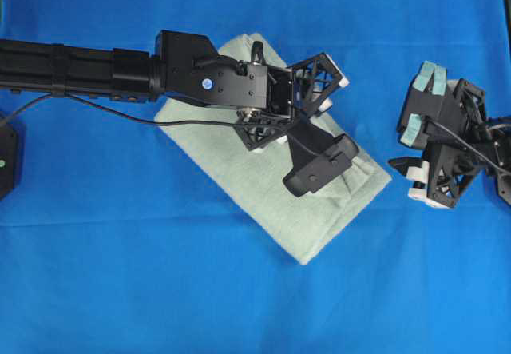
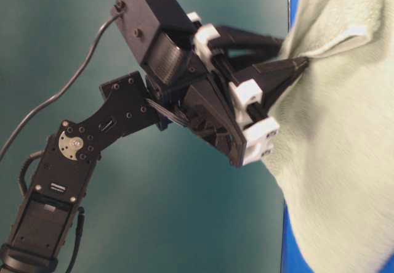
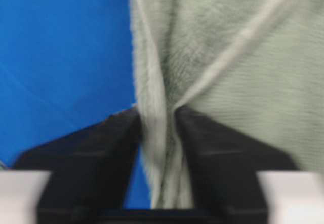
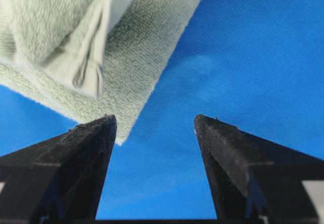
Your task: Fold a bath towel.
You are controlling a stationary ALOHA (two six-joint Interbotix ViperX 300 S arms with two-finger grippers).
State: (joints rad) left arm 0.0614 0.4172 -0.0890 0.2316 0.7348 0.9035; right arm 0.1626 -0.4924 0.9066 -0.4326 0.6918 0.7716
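1. Sage-green terry cloth makes up the bath towel [image 1: 239, 158], which lies folded into a long slab running diagonally across the blue cloth surface [image 1: 120, 290] in the overhead view, from upper left toward lower right.
2. Its lower right corner points toward the right side of the table, and its nearest hemmed corner shows in the right wrist view with a thicker folded bundle lying on top of it.
3. The left arm [image 1: 80, 70] reaches in from the left edge and hangs over the middle of the towel, hiding part of it.
4. The left gripper [image 3: 158, 128] has a bunched ridge of towel between its two black fingers [image 3: 212, 148]; the cloth fills the narrow gap and both inner faces touch it, so the claw is pinching the towel.
5. From the table-level view the same claw shows its fingertips buried in a pleat of the towel, which drapes down to the right of them.
6. The left wrist picture is blurred, so finer detail of the pinch cannot be read.
7. The right gripper [image 4: 154, 125] sits off the towel at the right of the table, jaws spread wide and holding nothing.
8. Between its fingers only blue cloth shows, with the towel's corner just beside its left finger.
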